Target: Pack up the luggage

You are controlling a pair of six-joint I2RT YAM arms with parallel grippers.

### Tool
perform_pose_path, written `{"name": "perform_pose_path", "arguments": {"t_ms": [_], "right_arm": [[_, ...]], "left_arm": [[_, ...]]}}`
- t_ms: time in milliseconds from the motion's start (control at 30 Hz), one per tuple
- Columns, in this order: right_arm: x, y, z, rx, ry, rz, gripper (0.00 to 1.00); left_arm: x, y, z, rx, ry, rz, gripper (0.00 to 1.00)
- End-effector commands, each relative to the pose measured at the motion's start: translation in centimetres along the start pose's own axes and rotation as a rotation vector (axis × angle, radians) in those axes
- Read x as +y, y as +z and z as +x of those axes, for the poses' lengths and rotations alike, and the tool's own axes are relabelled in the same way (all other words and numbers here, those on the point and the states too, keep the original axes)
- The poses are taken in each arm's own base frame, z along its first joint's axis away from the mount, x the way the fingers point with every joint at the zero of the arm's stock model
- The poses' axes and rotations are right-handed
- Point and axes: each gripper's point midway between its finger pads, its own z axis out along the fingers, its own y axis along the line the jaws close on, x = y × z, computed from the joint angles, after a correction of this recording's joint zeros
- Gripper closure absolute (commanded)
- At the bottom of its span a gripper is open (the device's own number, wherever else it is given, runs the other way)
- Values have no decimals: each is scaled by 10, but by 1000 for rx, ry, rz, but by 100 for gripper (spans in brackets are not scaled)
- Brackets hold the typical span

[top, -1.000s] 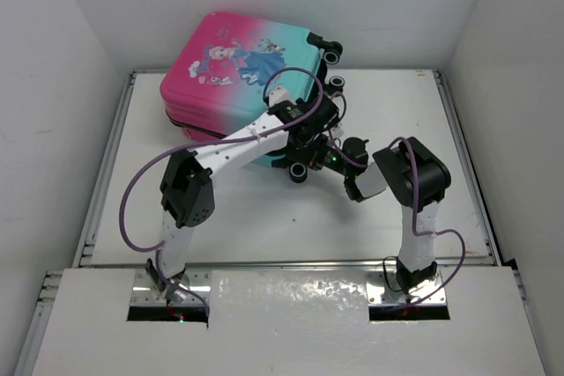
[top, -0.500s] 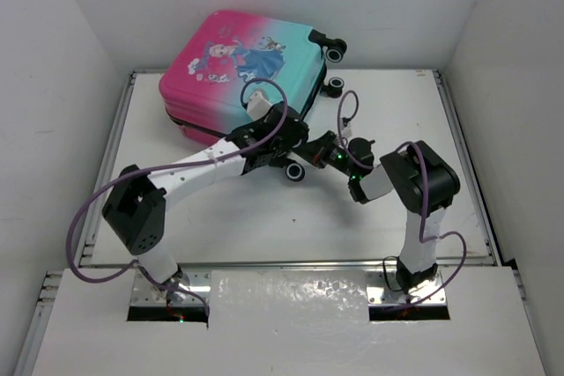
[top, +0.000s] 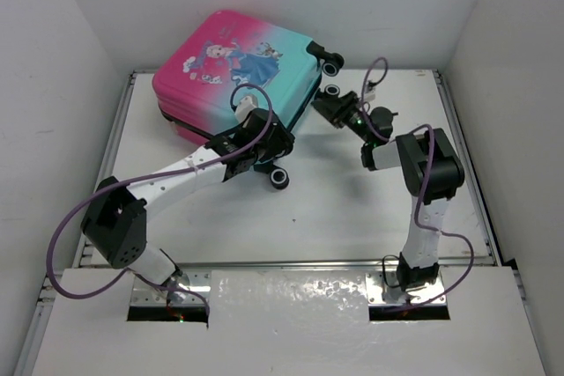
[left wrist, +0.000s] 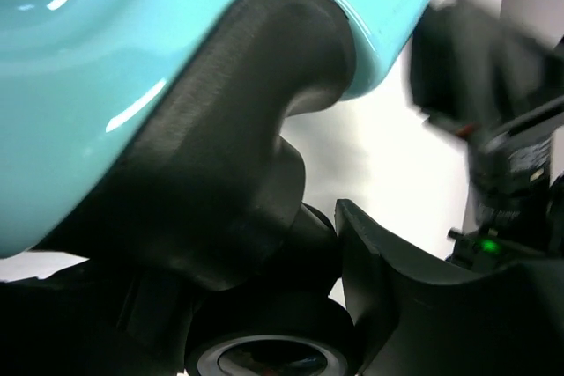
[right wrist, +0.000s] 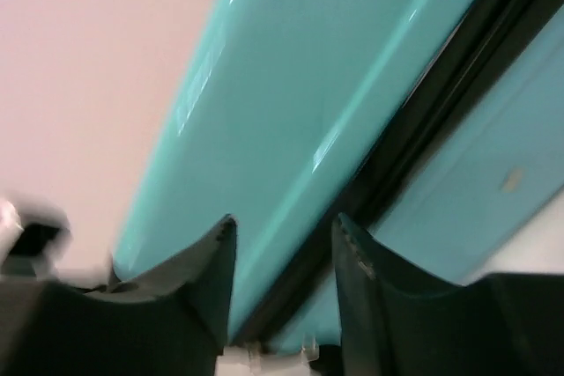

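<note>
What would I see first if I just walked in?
The bright pink-and-teal luggage with a cartoon princess, on the far left of the table. At its teal end, the left gripper is by a black wheel, and the right gripper is open at the dark seam.

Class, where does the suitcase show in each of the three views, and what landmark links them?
Top view: suitcase, upper left of centre.
Left wrist: suitcase fills the upper left.
Right wrist: suitcase crosses the middle and right.
Shared landmark: its teal end.
</note>
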Motion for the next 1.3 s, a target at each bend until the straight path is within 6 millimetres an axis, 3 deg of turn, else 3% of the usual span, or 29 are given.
{"name": "perform_pose_path", "arguments": {"t_ms": [0, 67, 100, 167, 267, 433, 700, 767, 1133, 1267], "right_arm": [[68, -32, 68, 219, -468, -370, 54], [63, -36, 110, 347, -541, -311, 48], [43, -38, 116, 347, -674, -242, 48], [42, -47, 139, 388, -710, -204, 48], [52, -60, 152, 321, -730, -232, 49], [28, -56, 166, 316, -816, -167, 55], [28, -43, 179, 260, -835, -180, 54], [24, -36, 173, 222, -872, -145, 54], [43, -9, 159, 98, -889, -149, 52], [47, 0, 156, 68, -883, -157, 64]], "left_arm": [[-27, -15, -42, -68, 175, 127, 100], [-36, -18, -43, -51, 204, 163, 100], [-37, -18, -43, -48, 205, 169, 100], [-46, -21, -41, -30, 219, 221, 100], [-58, -25, -37, -7, 224, 289, 100], [-64, -35, -43, -14, 212, 312, 100], [-65, -38, -45, -14, 204, 322, 100], [-68, -39, -45, -10, 206, 335, 100], [-77, -41, -39, 22, 212, 383, 100], [-79, -42, -34, 44, 213, 405, 100]]}}
